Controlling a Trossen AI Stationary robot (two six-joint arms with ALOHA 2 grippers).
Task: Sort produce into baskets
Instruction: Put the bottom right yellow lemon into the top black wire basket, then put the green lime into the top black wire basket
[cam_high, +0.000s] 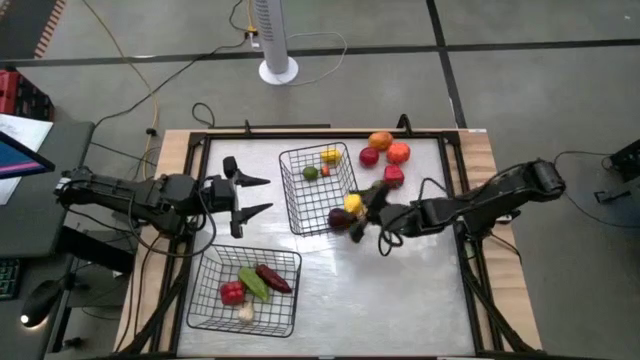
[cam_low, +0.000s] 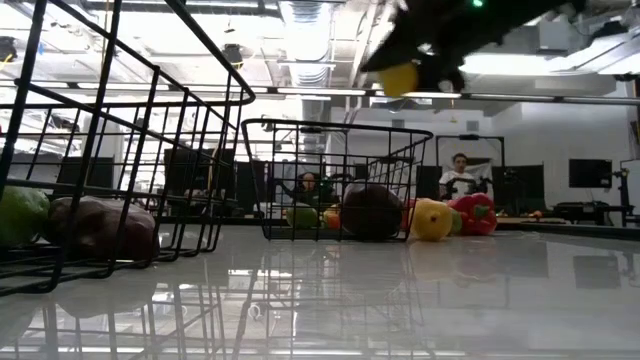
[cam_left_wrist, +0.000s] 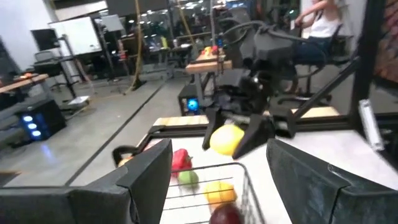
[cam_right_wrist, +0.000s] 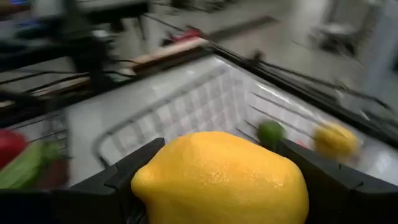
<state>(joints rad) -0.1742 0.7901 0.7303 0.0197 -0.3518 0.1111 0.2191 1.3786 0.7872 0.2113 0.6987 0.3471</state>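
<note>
My right gripper (cam_high: 358, 206) is shut on a yellow lemon (cam_right_wrist: 221, 177). It hovers over the right rim of the far wire basket (cam_high: 300, 190), which holds a yellow piece (cam_high: 330, 156) and a green lime (cam_high: 310, 172). The near basket (cam_high: 205, 300) holds red (cam_high: 232, 293), green, dark red and white pieces. A maroon piece (cam_high: 340, 219) also lies inside the far basket, at its near right corner. My left gripper (cam_high: 248, 195) stands open left of the far basket, with nothing between its fingers. My right gripper pinches the lemon between its two fingers, one on each opposite side (cam_right_wrist: 144, 180). The fingers (cam_right_wrist: 323, 177) come from the table's right, slanting a little downward. The lemon (cam_low: 400, 78) is lifted clear, well above the basket's rim.
Loose produce lies right of the far basket: an orange piece (cam_high: 380, 140), red ones (cam_high: 369, 156) (cam_high: 394, 175) and an orange-red one (cam_high: 398, 153). People sit in the room beyond the table's far edge (cam_low: 460, 175). The table's near right part (cam_high: 390, 300) is bare.
</note>
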